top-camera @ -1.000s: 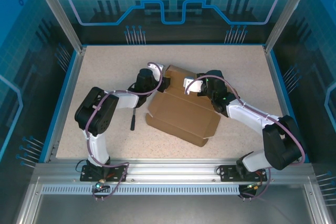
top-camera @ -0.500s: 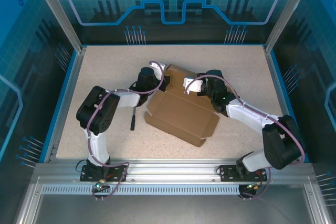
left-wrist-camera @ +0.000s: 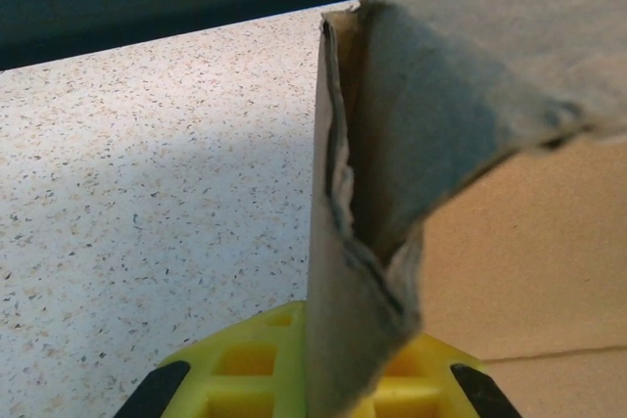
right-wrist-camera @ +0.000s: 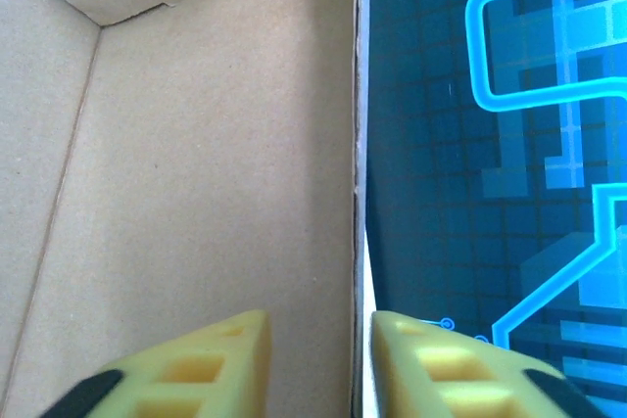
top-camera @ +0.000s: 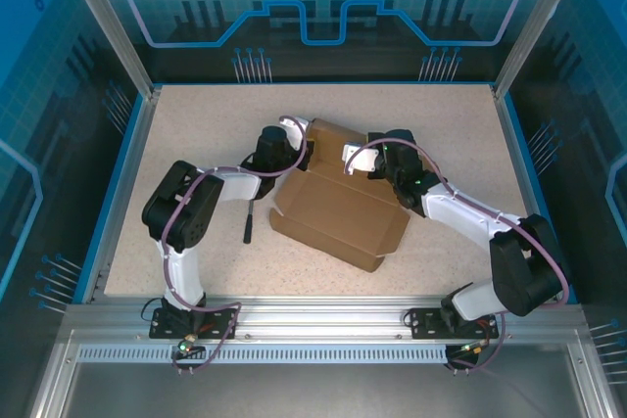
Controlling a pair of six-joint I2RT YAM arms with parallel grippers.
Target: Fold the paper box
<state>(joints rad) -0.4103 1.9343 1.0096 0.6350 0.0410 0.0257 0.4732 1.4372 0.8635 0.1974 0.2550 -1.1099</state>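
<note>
L tool (left-wrist-camera: 345, 364) pinches paper box (top-camera: 338, 210) flap; R tool (right-wrist-camera: 319, 345) slightly open astride its wall.

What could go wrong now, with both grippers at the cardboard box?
1. The left gripper is shut on a crumpled flap of the paper box; a hard pull may tear it.
2. The right gripper stands open astride a wall, so that side is not held and may fall back.

A black tool (top-camera: 248, 227) lies just left of the paper box (top-camera: 338, 212).
</note>
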